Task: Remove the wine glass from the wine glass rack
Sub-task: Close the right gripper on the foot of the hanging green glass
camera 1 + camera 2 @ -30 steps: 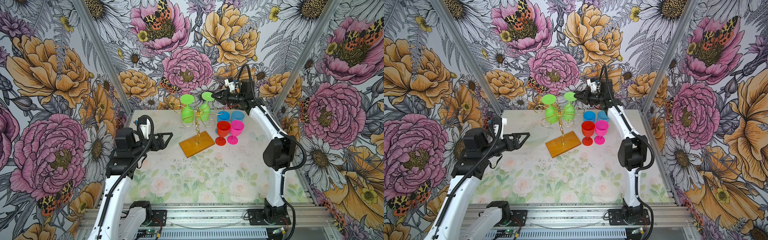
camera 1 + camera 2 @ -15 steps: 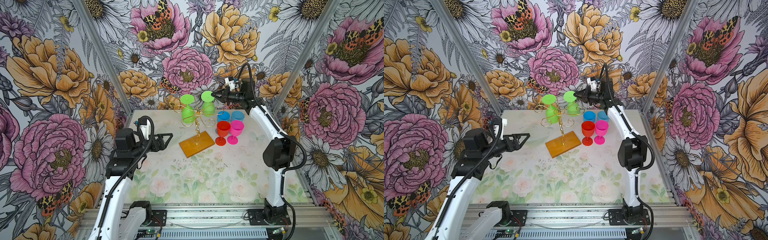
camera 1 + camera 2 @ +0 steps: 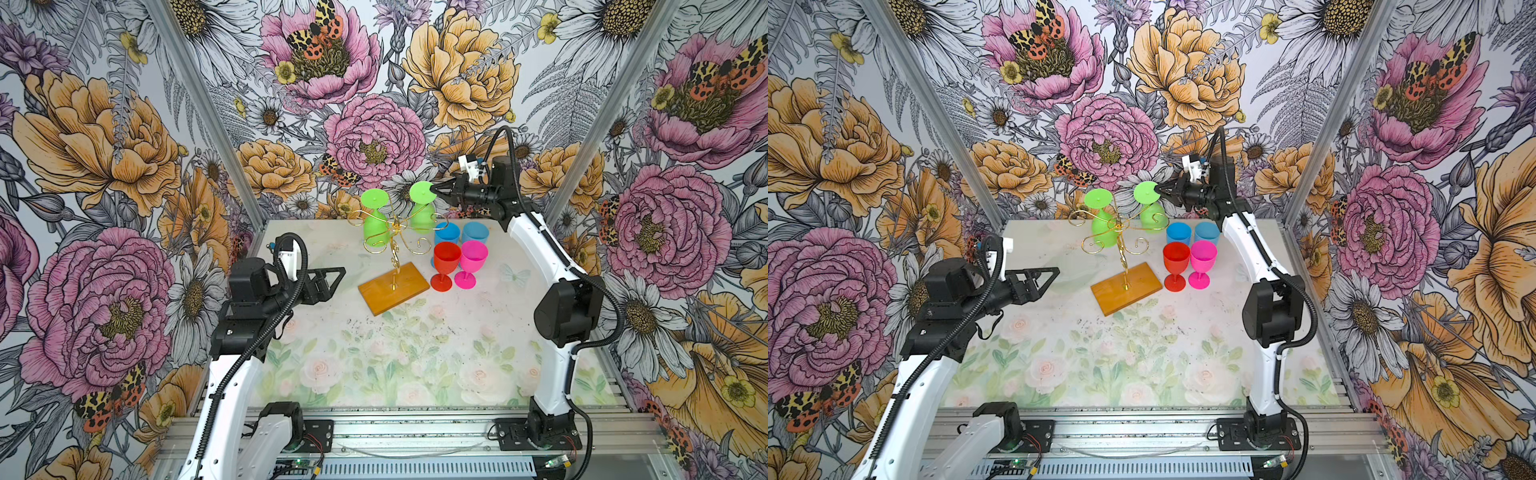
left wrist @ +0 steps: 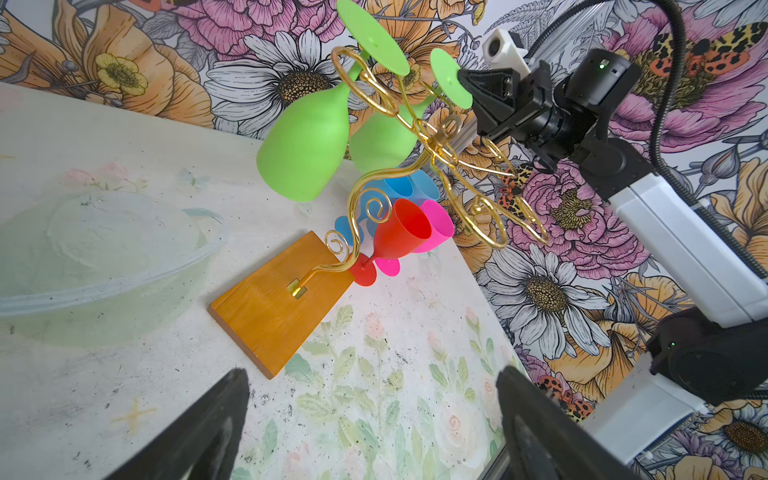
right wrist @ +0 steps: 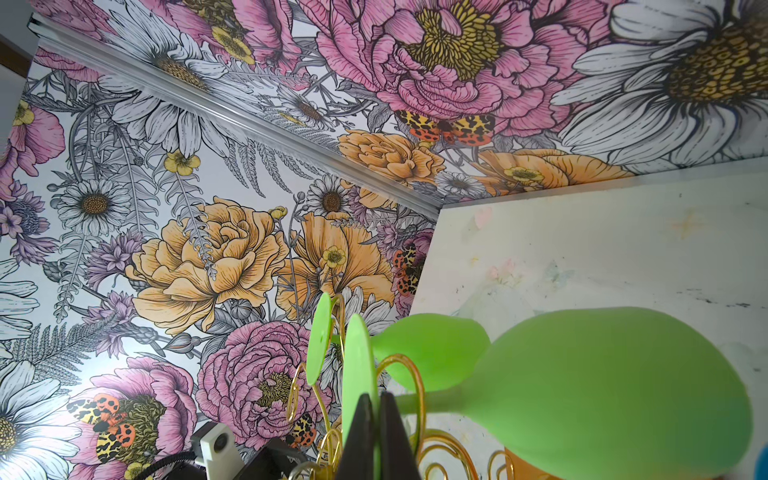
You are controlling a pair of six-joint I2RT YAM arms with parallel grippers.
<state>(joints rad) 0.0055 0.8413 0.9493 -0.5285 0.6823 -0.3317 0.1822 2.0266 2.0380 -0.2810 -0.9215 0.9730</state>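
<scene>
Two matte green plastic glasses hang bowl-down on the wine glass rack (image 3: 386,291). The rack is thin gold wire with curled spiral arms and a twisted post, on a flat rectangular orange-brown wooden base with visible grain. From the base we put the wine glass (image 3: 420,218) at 1 o'clock and the second green glass (image 3: 376,232) at 11 o'clock, both toward the back of the table (image 3: 415,332). Each has a thin flat round foot on top, a slim stem through a wire curl and a rounded tulip bowl below.

Right gripper (image 3: 433,192) is pinched tight on the rim of the wine glass's foot disc. In the right wrist view we see its black wedge fingers (image 5: 361,432) clamping the disc edge-on. The stem sits inside its gold loop.

Left gripper (image 3: 336,281) is spread wide with nothing between the jaws. It hovers over the table at 9 o'clock of the base, apart from it.

Around:
- The red glass (image 3: 447,259) and pink glass (image 3: 473,257) stand upright side by side at 2 o'clock of the base.
- Two blue glasses (image 3: 448,233) stand behind them, just beside the hanging wine glass bowl and under the right arm.
- Bare spiral arms jut out on the near side of the post.
- The table top is a pale floral print with dark specks.
- The walls (image 3: 124,145) are bold floral wallpaper.
- The left wrist view shows a flat pale green patch on the table near the base.
</scene>
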